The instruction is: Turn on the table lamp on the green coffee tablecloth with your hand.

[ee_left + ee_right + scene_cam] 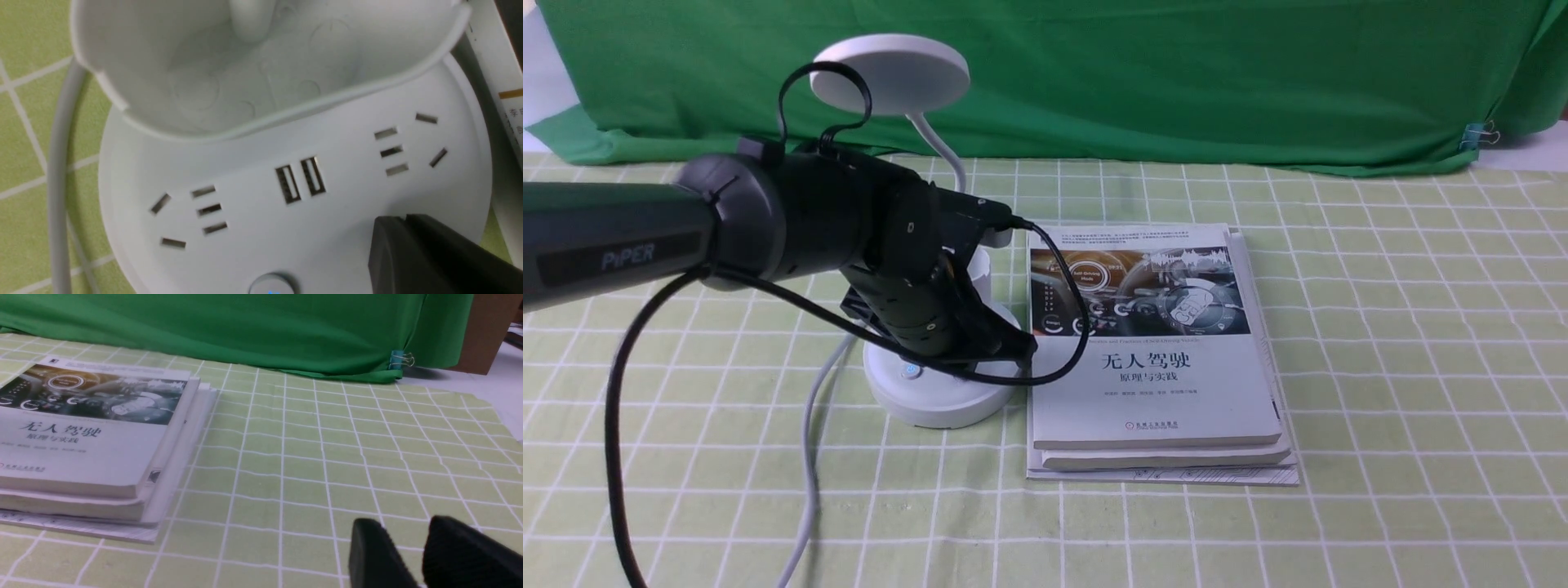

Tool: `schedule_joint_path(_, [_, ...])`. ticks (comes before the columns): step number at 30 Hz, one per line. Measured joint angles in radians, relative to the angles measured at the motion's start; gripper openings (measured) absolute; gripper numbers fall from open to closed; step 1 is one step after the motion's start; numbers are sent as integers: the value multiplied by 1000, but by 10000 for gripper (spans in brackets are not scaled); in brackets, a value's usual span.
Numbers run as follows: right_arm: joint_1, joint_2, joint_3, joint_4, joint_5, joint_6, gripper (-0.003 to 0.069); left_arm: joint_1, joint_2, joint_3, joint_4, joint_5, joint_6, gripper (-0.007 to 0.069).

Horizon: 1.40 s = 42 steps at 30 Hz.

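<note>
The white table lamp stands on the pale green grid tablecloth (1380, 327), its disc head (890, 73) on a bendy neck above the round base (939, 392). My left gripper (1023, 347), black on the "PIPER" arm, is shut and empty, its tips low over the right front of the base. In the left wrist view the closed fingertips (402, 222) hover over the base (253, 241) beside a round button (271, 286) with a small blue glow, below the cup holder (261, 81). My right gripper (402, 531) is open and empty over bare cloth (286, 457), away from the lamp.
A stack of books (1152, 359) lies right against the lamp base; it also shows in the right wrist view (81, 433). The lamp's white cord (809, 457) runs toward the front edge. A dark green backdrop (1176, 73) hangs behind, clipped at its right end (1478, 135).
</note>
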Motion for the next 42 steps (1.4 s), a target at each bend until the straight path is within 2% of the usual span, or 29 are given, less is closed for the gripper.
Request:
schedule_joint_path(11, [0, 0, 0, 0, 0, 0, 245, -1, -221, 108, 48, 3, -51, 1])
schedule_joint_path(19, [0, 0, 0, 0, 0, 0, 245, -1, -495, 413, 48, -55, -102, 1])
schedule_joint_path(26, [0, 0, 0, 0, 0, 0, 245, -1, -884, 611, 19, -57, -106, 1])
schedule_joint_path(33, [0, 0, 0, 0, 0, 0, 245, -1, -1441, 793, -130, -55, -106, 1])
schedule_joint_path(37, [0, 0, 0, 0, 0, 0, 245, -1, -1693, 864, -112, -55, -98, 1])
schedule_joint_path(42, [0, 0, 0, 0, 0, 0, 245, -1, -1876, 882, -78, -55, -98, 1])
